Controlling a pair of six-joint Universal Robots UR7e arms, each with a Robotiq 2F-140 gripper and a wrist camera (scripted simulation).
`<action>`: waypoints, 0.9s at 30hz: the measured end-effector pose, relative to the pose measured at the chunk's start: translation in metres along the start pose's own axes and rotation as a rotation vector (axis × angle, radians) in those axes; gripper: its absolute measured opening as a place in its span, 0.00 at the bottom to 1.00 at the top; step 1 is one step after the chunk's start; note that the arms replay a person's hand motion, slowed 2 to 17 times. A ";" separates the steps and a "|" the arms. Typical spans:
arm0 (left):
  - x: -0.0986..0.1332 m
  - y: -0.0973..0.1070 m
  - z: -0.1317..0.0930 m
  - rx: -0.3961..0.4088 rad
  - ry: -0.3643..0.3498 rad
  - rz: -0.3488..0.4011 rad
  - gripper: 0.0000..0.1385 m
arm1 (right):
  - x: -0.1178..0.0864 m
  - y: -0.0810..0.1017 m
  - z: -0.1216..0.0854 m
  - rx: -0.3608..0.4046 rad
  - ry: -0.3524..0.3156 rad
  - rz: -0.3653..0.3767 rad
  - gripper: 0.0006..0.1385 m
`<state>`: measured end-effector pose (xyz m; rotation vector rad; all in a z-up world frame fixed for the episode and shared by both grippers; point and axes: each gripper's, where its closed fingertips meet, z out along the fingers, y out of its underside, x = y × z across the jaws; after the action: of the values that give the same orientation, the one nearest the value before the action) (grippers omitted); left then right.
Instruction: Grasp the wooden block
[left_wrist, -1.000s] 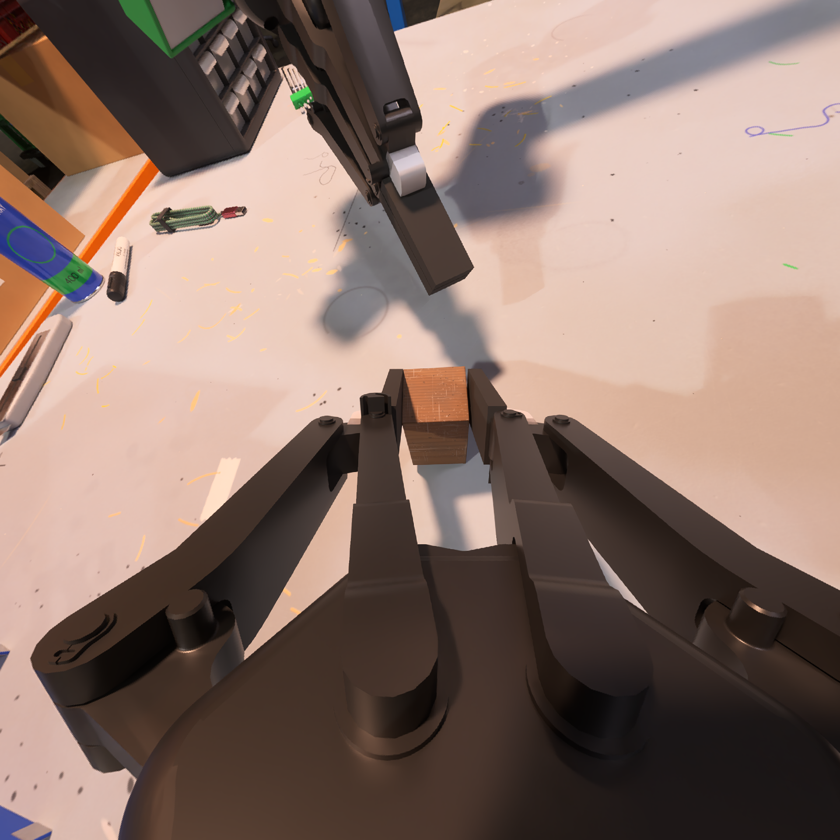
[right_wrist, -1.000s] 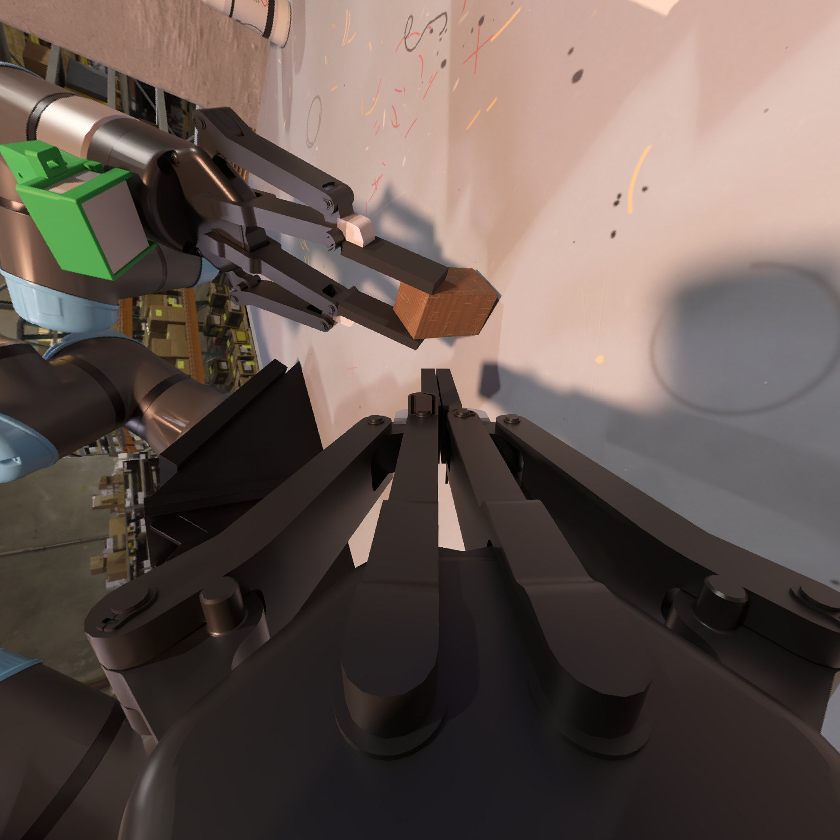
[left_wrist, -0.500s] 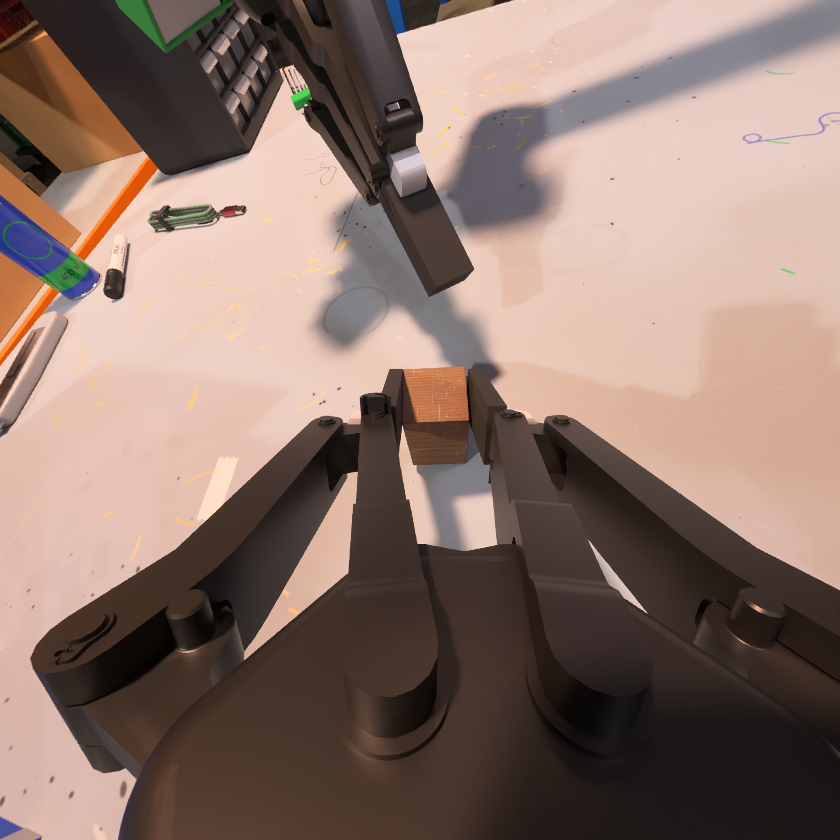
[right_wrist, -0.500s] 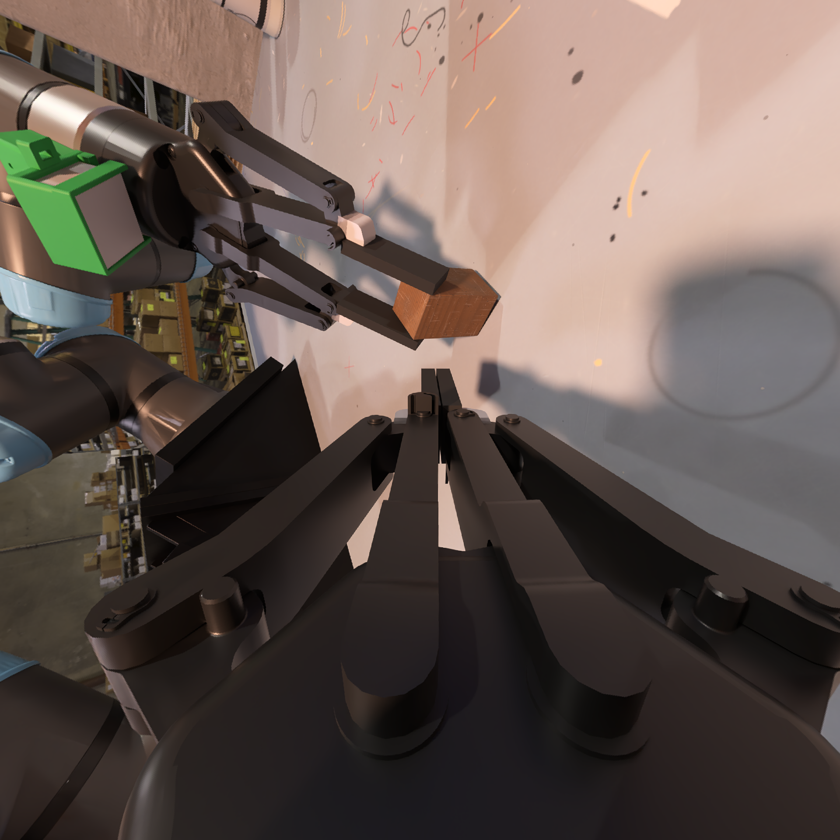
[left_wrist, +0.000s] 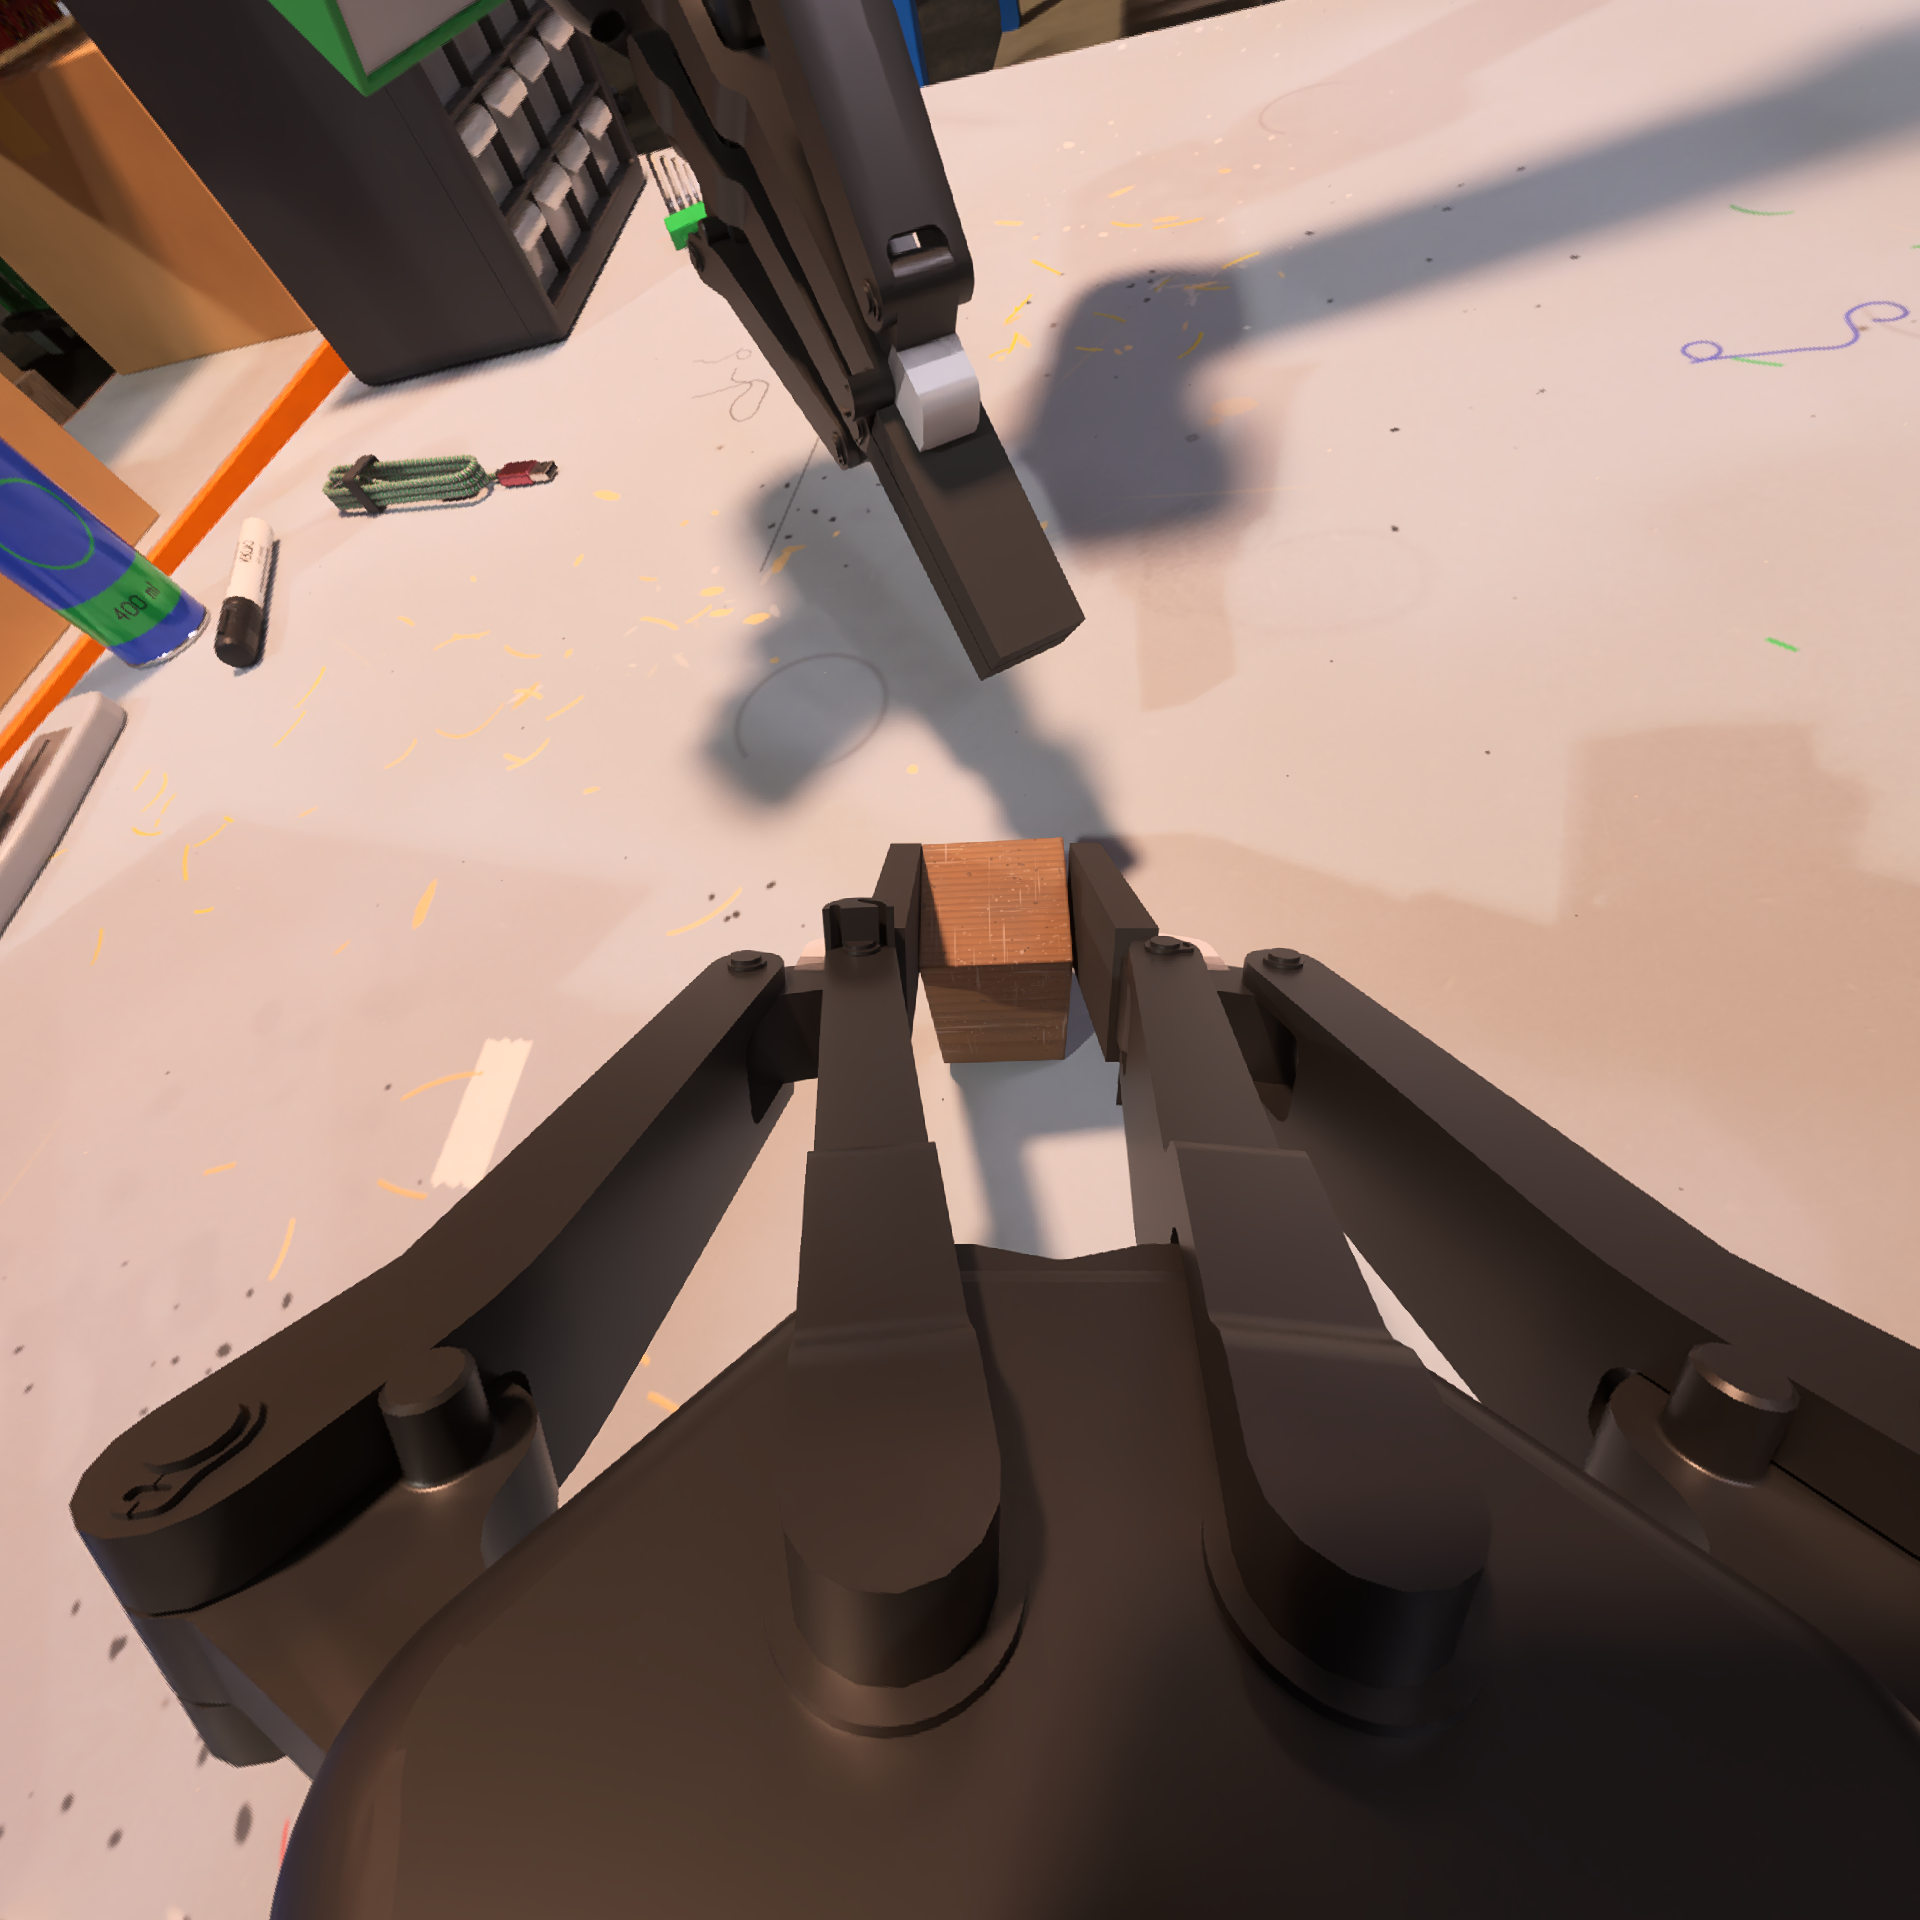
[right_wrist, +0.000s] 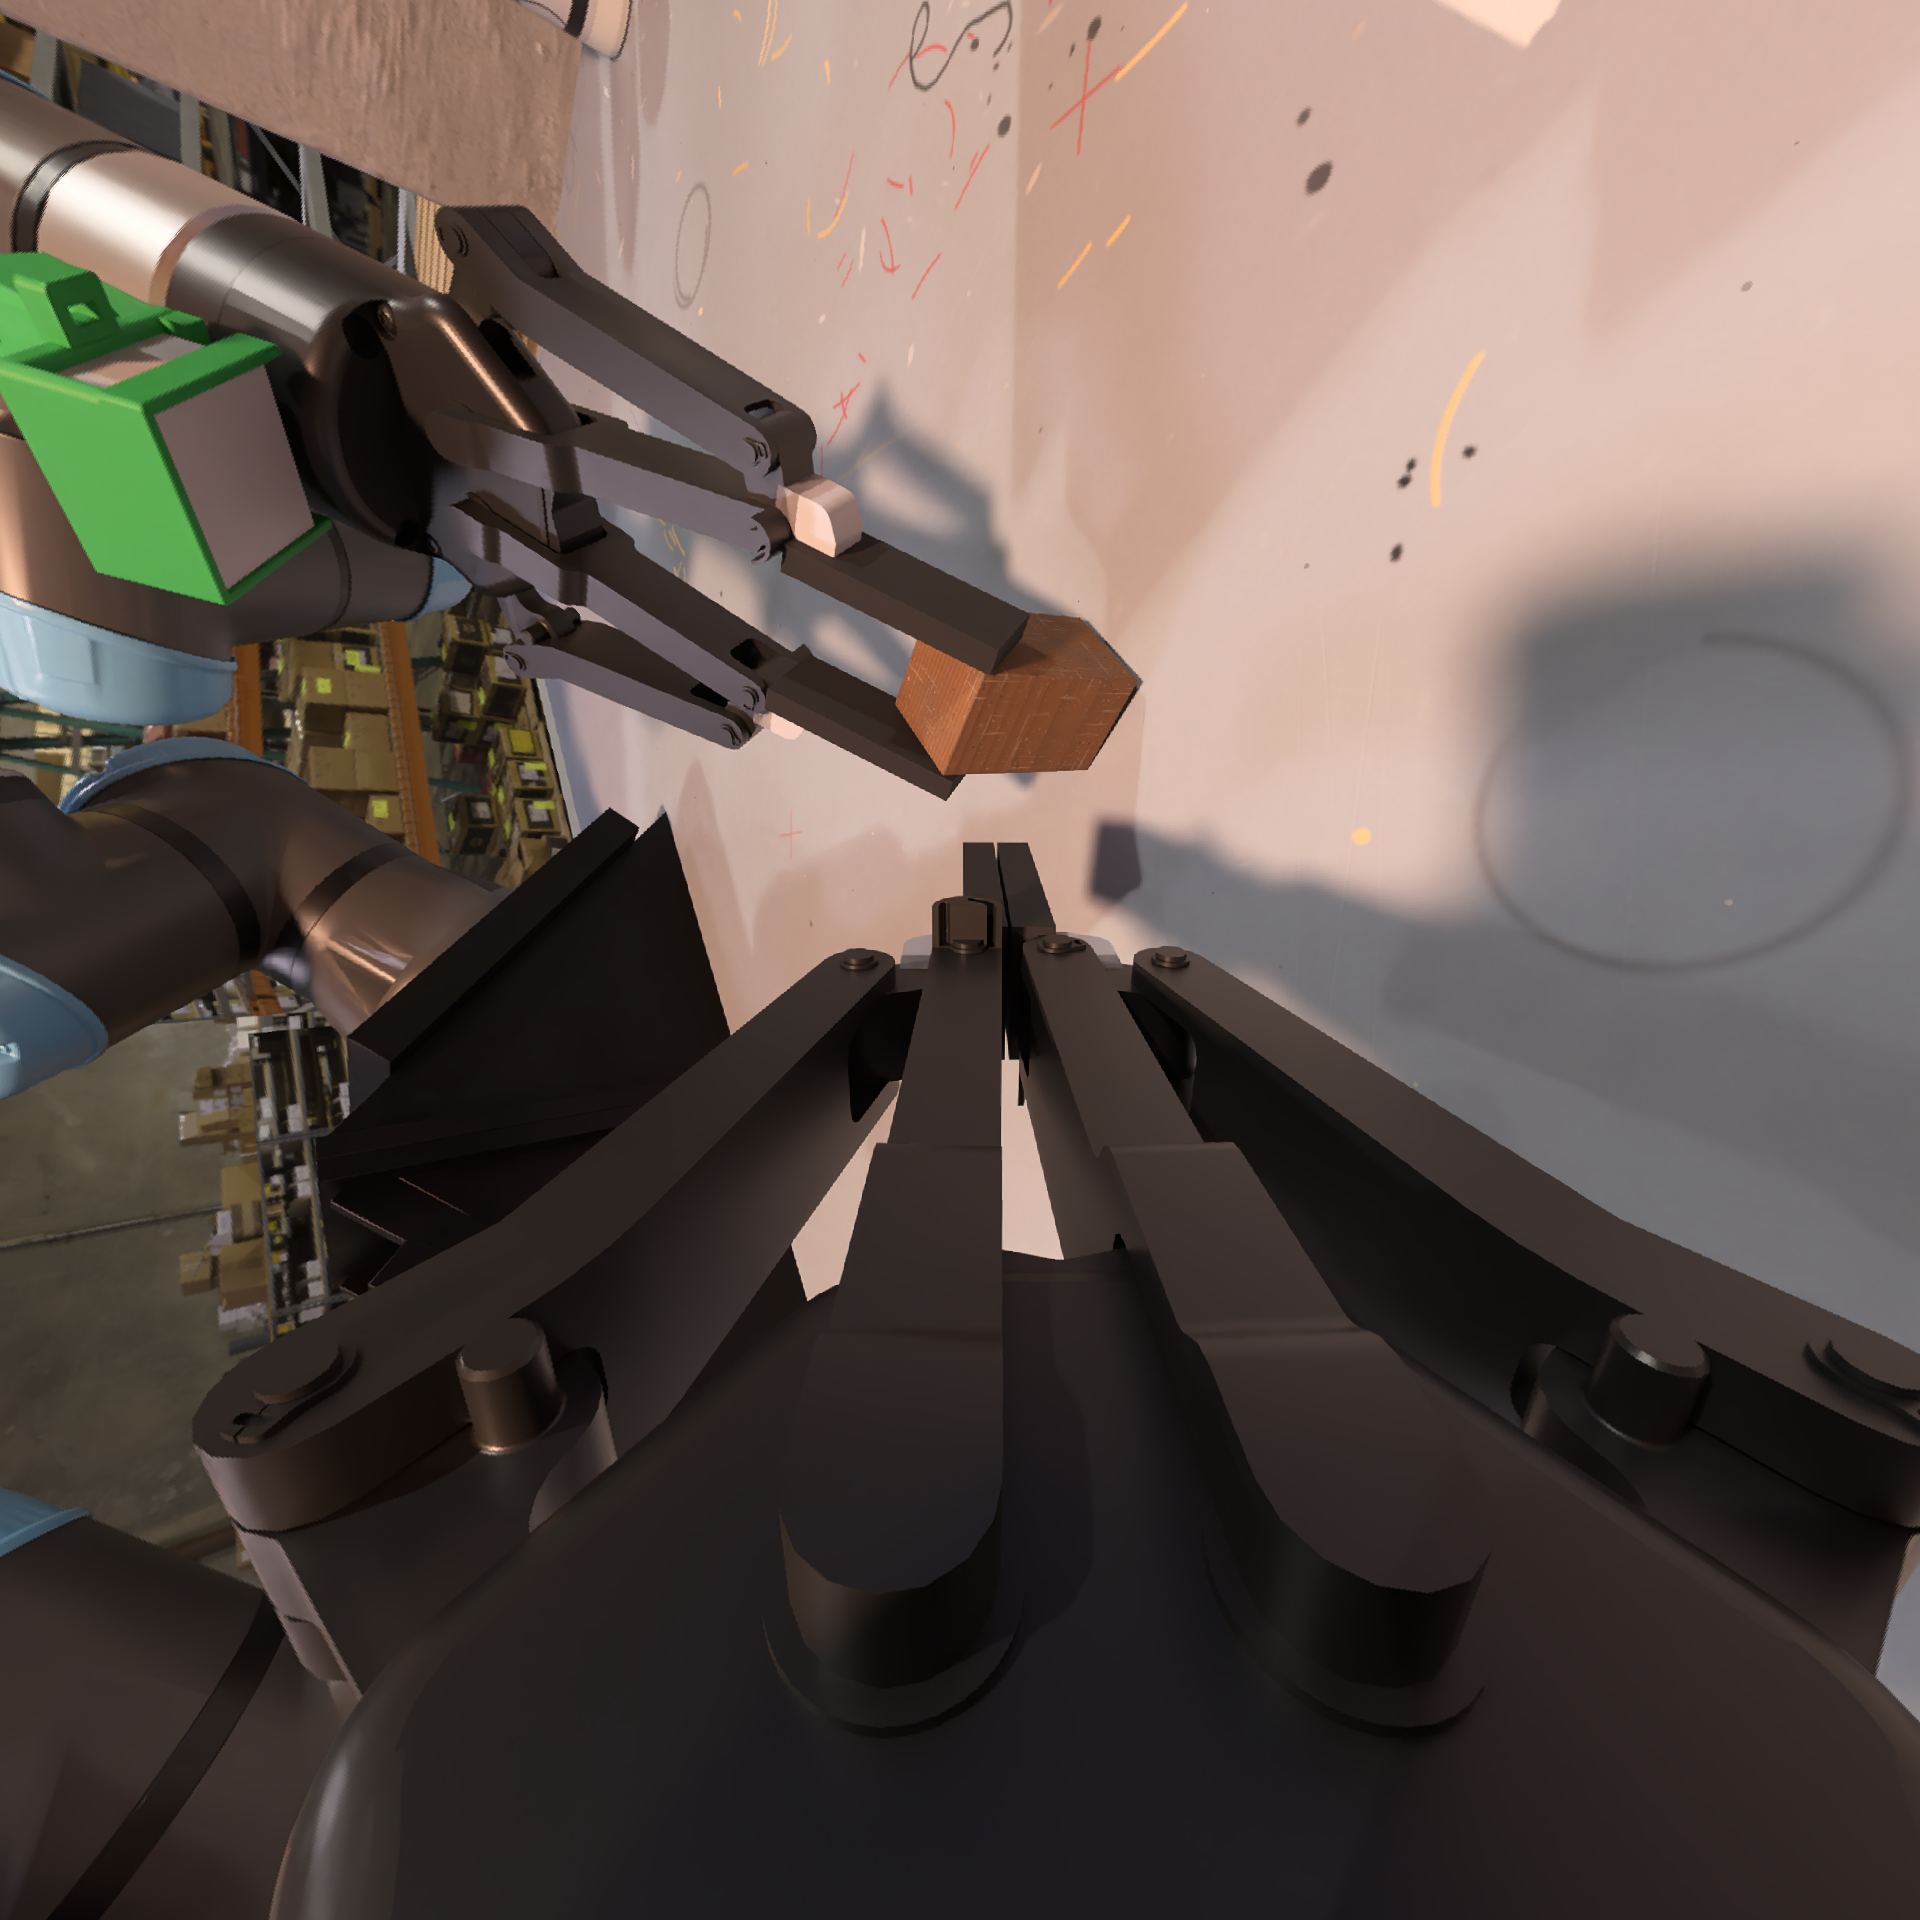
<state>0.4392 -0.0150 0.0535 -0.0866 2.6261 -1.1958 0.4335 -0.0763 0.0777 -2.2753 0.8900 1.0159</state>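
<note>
Left hand (left_wrist: 995, 935) is clamped on the small reddish-brown wooden block (left_wrist: 995, 940): flat dark pads press its two opposite side faces. The block is a cube with fine straight grain and sharp edges. In the right wrist view the block (right_wrist: 1013, 707) sits at the tips of the left hand (right_wrist: 961, 707), clear of the pale matte surface (right_wrist: 1558, 312), its shadow on the surface apart from it.

Right hand (right_wrist: 995, 868) has its fingers pressed flat together with nothing between them. It hangs above the surface just beyond the block, seen in the left wrist view as one dark rectangular bar (left_wrist: 977, 540).

The surface is scuffed, with orange flecks and pen scribbles. Toward its far left corner: a black plastic drawer cabinet (left_wrist: 416, 208) and a coiled green braided cable (left_wrist: 416, 483). Along the orange left edge (left_wrist: 208, 499): a black-and-white marker (left_wrist: 244, 592) and a blue-and-green cylindrical can (left_wrist: 83, 566).
</note>
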 end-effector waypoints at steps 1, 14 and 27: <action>0.000 0.000 0.000 0.001 0.002 -0.003 0.27 | 0.000 0.000 0.000 -0.002 0.001 0.000 0.00; -0.001 0.000 0.001 0.008 0.014 -0.019 0.27 | 0.001 -0.003 0.000 -0.021 0.010 0.001 0.00; -0.002 0.001 0.002 0.012 0.011 -0.012 0.28 | 0.001 -0.004 -0.001 -0.050 0.021 -0.008 0.00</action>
<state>0.4418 -0.0154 0.0522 -0.0935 2.6312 -1.2196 0.4373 -0.0746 0.0778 -2.3331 0.8729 1.0237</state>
